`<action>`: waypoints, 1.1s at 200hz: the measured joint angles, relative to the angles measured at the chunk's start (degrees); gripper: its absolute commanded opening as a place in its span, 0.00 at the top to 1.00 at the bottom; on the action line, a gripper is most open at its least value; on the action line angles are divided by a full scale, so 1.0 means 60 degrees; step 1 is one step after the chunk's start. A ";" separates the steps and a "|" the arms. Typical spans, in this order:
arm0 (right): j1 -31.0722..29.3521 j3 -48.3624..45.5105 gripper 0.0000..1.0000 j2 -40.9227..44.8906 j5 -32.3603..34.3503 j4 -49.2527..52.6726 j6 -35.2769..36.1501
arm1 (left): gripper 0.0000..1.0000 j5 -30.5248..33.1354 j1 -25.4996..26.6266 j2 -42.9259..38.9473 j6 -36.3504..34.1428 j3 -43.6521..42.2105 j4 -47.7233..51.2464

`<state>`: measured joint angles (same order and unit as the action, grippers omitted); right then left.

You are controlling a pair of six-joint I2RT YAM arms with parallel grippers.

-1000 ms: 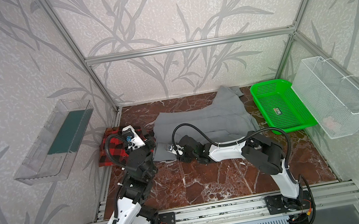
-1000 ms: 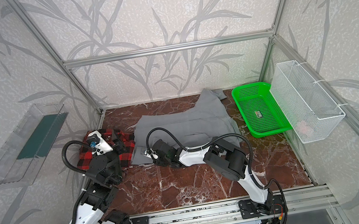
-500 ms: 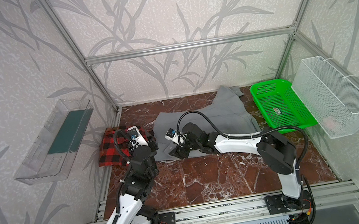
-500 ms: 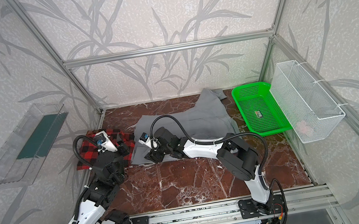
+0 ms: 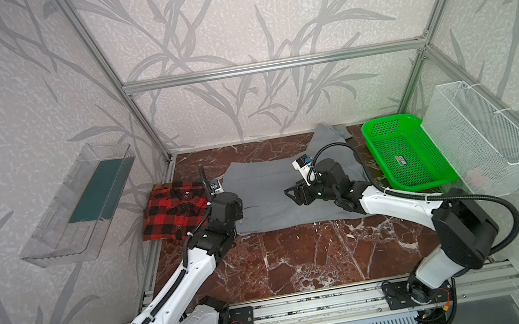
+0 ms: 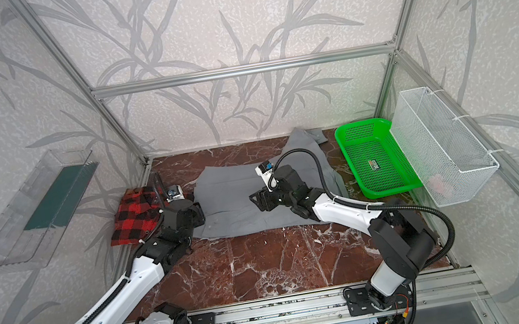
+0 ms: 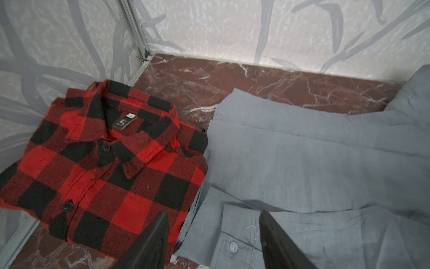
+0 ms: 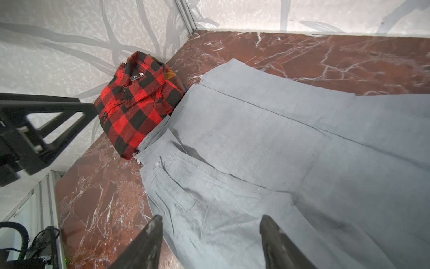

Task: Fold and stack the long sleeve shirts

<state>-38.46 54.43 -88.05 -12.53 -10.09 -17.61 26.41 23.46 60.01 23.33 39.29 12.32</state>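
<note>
My left gripper (image 7: 214, 213) is released: in the left wrist view its two black fingers (image 7: 153, 242) stand apart with nothing clamped between them. They hang well above the line where the two shirts meet. One finger is over the folded red-and-black plaid flannel shirt (image 7: 104, 163), the other over a buttoned cuff (image 7: 232, 246) of the plain light gray button-up shirt (image 7: 302, 163).

My right gripper (image 8: 211, 217) is released too. Its fingers (image 8: 274, 242) are spread above the gray cloth and grasp nothing. In a top view it hovers over the middle of the gray shirt (image 5: 265, 183), pointing towards my left arm.

The plaid shirt (image 5: 174, 211) lies folded, collar up, at the left edge of the reddish-brown marble tabletop (image 5: 302, 262), against the left wall frame. The gray shirt is spread across the back half of the table, and its left edge touches the plaid one. One part of it runs towards the back wall, beside the green plastic basket (image 5: 386, 123). To the right of that basket a white wire basket (image 5: 493, 133) hangs on the right wall. A clear plastic tray (image 5: 62, 236) hangs on the left wall.
</note>
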 measured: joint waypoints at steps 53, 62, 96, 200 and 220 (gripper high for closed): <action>0.0900 -0.0765 0.34 0.1140 0.0455 0.0812 -0.0299 | 0.30 -0.1002 -0.0178 0.1592 0.1672 0.0299 0.1570; 0.0969 -0.0936 0.34 0.1271 0.0492 0.0892 -0.0346 | 0.30 -0.1282 -0.0255 0.1749 0.1956 0.0331 0.1749; 0.0965 -0.1326 0.34 0.1614 0.0441 0.0976 -0.0386 | 0.34 -0.2127 -0.0361 0.1934 0.3359 0.0175 0.1978; 0.0965 -0.1752 0.34 0.2153 0.0248 0.0943 -0.0379 | 0.56 -0.3202 -0.0397 0.2495 0.5581 -0.1388 0.0448; 0.0965 -0.1767 0.34 0.2204 0.0229 0.0943 -0.0379 | 0.61 -0.3169 -0.0433 0.2688 0.5668 -0.1388 0.0080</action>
<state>-32.67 43.83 -74.83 -11.16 -4.43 -19.88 7.40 20.86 76.14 57.34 30.96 12.80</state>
